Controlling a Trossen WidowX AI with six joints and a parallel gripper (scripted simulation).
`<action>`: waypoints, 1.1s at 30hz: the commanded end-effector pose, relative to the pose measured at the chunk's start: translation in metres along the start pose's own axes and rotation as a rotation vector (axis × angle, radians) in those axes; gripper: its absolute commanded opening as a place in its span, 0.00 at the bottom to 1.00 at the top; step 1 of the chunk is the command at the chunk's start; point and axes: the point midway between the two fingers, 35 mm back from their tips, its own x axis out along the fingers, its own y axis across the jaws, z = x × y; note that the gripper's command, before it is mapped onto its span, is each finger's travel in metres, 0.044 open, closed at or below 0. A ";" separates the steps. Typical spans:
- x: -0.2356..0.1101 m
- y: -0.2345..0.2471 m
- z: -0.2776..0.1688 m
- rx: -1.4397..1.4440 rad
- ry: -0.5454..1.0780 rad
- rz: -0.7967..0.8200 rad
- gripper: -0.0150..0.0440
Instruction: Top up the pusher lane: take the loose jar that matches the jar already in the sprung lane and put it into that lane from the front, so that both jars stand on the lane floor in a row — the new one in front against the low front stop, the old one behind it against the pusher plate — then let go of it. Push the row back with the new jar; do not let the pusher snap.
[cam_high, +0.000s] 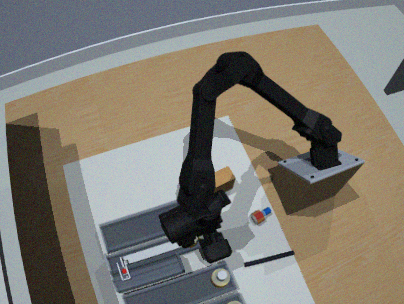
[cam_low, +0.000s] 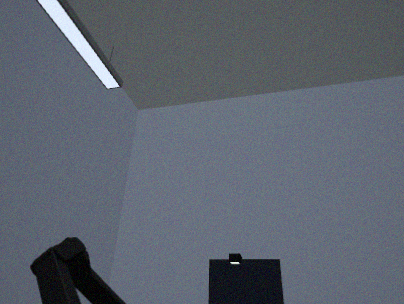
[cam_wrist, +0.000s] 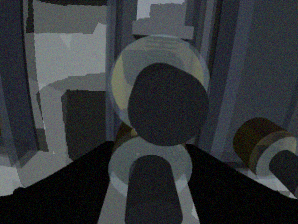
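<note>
Wood tabletop (cam_high: 125, 110), white mat (cam_high: 130, 175) on it. Jaws of gripper (cam_high: 201, 244) (cam_wrist: 150, 146) clamped on a jar (cam_wrist: 117, 172); another jar (cam_wrist: 118, 85) just ahead.

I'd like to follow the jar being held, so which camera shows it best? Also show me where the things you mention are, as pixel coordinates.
The wrist view: the held jar (cam_wrist: 119, 174) sits low in the middle, between the gripper's fingers. From the top, the arm hides it; the exterior view shows only part of the arm.
</note>
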 end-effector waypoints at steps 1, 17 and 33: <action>0.000 -0.002 0.001 0.010 -0.006 -0.009 0.25; 0.000 0.000 -0.002 0.010 -0.006 -0.009 0.25; 0.000 0.000 -0.001 0.010 -0.006 -0.009 0.74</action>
